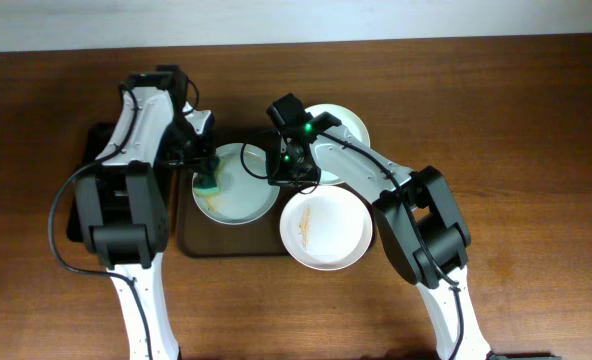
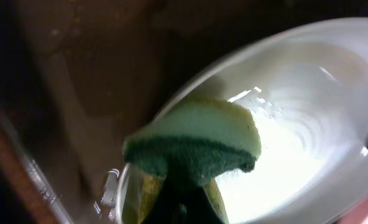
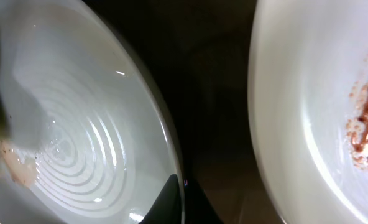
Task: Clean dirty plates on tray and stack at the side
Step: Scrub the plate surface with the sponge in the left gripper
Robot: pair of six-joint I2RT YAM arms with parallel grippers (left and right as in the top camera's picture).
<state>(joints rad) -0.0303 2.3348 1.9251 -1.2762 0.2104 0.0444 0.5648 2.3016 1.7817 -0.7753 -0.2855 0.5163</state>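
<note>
Nearest to me, the streaked white plate lies open side up, overhanging the front right corner of the tray onto the tabletop. Thin orange-brown streaks mark its left part. It sits just right of my right end effector, apart from it.

Farther in, the pale bluish plate rests on the tray between my two end effectors. It is round, so it has no long axis, and concentric ridges ring its floor. Its right rim runs between my right fingers, which look pinched onto it. My left end effector is clamped on a sponge, green scouring face over a yellow body, set just inside the plate's left rim. A brownish smear lies on the plate beside the sponge.

To my left, a black tray lies under my left arm.

Farthest away, the third plate, white, sits beyond my right arm, partly hidden by it.
</note>
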